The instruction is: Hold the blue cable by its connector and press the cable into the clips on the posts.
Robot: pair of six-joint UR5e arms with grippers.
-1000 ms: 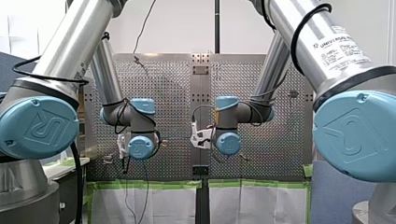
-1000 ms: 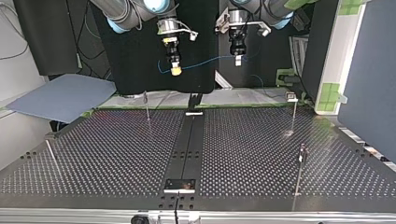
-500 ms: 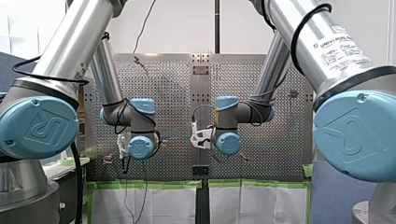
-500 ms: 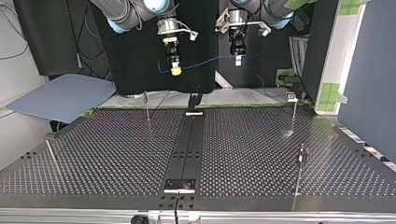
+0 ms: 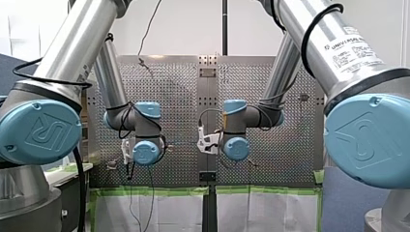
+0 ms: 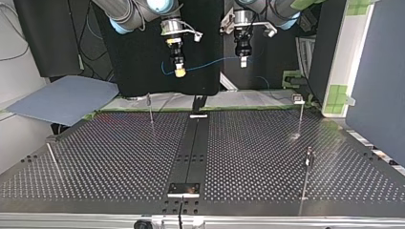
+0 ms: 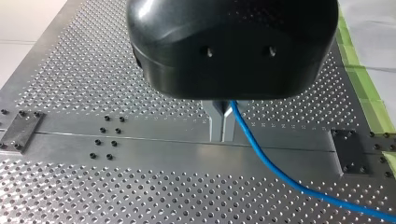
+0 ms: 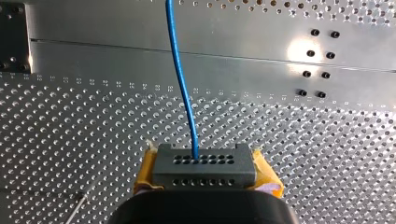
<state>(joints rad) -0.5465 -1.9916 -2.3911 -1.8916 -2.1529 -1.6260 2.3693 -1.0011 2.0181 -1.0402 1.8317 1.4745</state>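
The blue cable (image 6: 210,62) hangs in the air between my two grippers, high above the perforated table (image 6: 119,157). In the top view my right gripper (image 6: 179,71) is shut on the cable's end. In the right wrist view its yellow pads (image 8: 147,170) clamp the dark grey connector (image 8: 201,161), and the cable (image 8: 182,79) runs straight ahead. My left gripper (image 6: 243,61) is shut on the cable further along. The left wrist view shows its metal fingers (image 7: 215,122) pinching the cable (image 7: 280,179), which trails off beside them. Thin posts (image 6: 150,109) (image 6: 301,114) (image 6: 308,167) stand on the table.
A slanted rod (image 6: 52,160) stands near the table edge at the top view's left. A dark centre rail (image 6: 191,148) with a small plate (image 6: 184,189) runs down the table. A grey-blue sheet (image 6: 62,98) lies beyond the table at the left.
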